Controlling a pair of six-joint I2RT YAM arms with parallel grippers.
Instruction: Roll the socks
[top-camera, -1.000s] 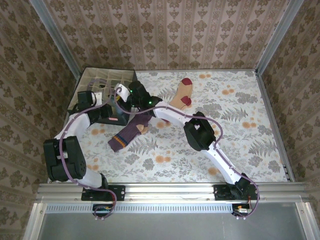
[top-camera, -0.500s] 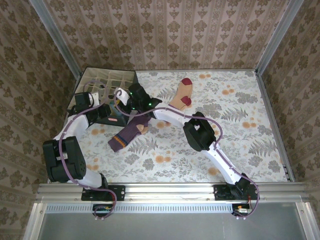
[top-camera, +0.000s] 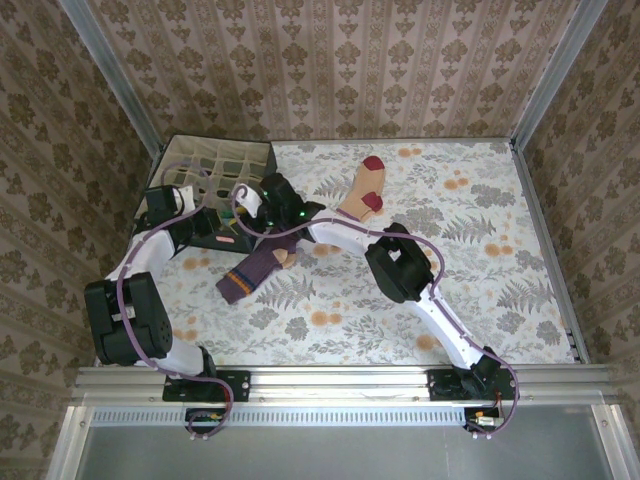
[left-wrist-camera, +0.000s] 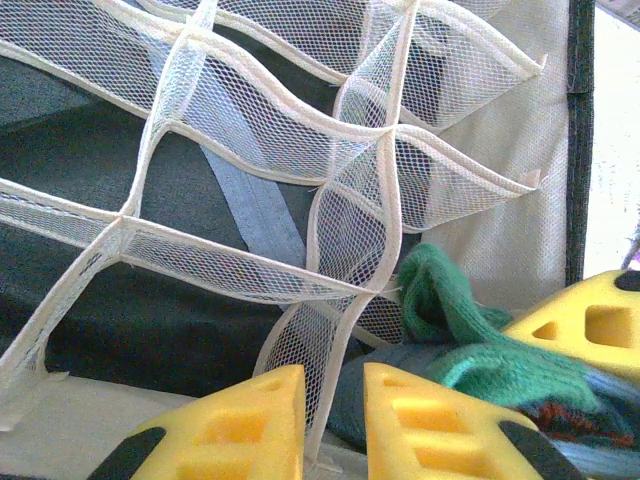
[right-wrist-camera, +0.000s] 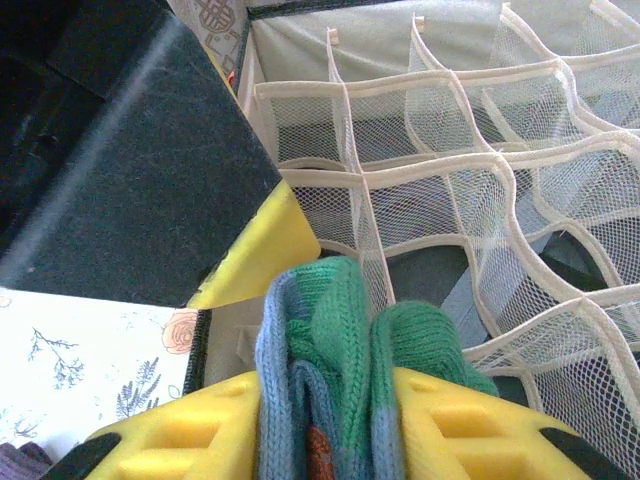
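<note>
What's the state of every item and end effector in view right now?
grid box: open-topped, sitting at the table's far left corner.
blue-grey sock: bunched into a bundle at the grid box.
right end effector: partly open and opening, the blue-grey sock still between its fingers.
left end effector: nearly closed, a mesh divider between its fingers; grip unclear.
purple sock: flat on the table, unrolled.
peach sock: flat on the table, unrolled.

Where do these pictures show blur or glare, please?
Left wrist view: white glare past the box at right, left gripper fingers soft; right wrist view: sock knit crisp, upper-left corner blurred; top external view: even light, sharp.
</note>
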